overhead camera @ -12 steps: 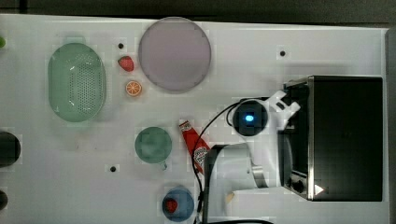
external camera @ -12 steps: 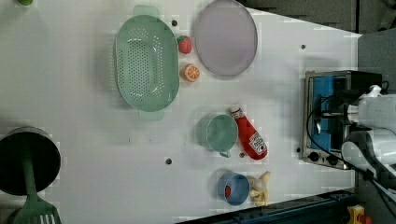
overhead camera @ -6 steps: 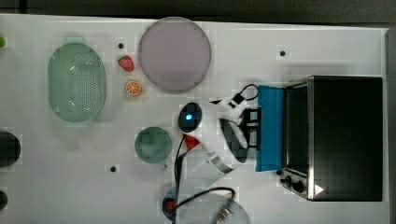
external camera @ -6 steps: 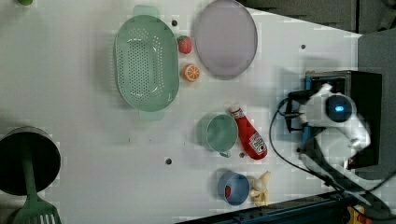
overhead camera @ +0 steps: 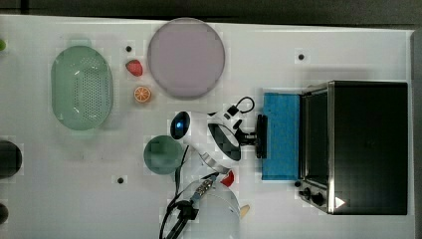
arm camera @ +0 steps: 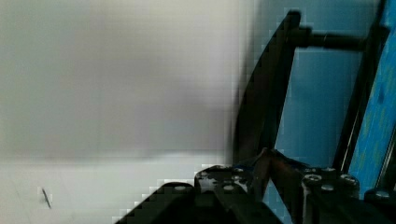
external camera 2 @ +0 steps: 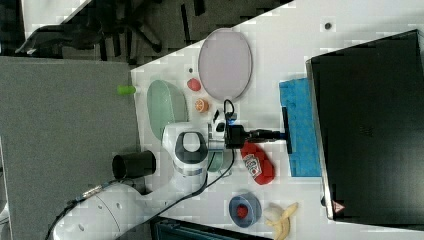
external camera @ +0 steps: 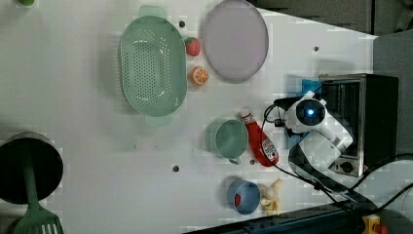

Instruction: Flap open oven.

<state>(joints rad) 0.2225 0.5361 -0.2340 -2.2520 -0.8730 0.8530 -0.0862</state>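
The black oven (overhead camera: 368, 144) stands at the top view's right, with two knobs at its front corner. Its blue glass door (overhead camera: 281, 134) lies flapped down, nearly flat on the table toward the top view's left. My gripper (overhead camera: 254, 136) is at the door's dark bar handle (overhead camera: 261, 135), shut on it. In the right view the gripper (external camera 2: 277, 134) reaches level to the handle (external camera 2: 286, 131) in front of the door (external camera 2: 300, 135). The wrist view has the handle (arm camera: 266, 107) running between my fingers, with blue glass behind.
A red ketchup bottle (external camera: 258, 141) and green cup (overhead camera: 163, 154) lie by my arm. A purple plate (overhead camera: 185, 57), green colander (overhead camera: 82, 87), strawberry (overhead camera: 134, 67) and orange slice (overhead camera: 142, 93) sit further off. A blue bowl (external camera: 242, 196) and banana (external camera: 270, 195) are near the edge.
The oven door has swung down from upright to nearly flat. My arm moved to the top view's left with the handle in the gripper.
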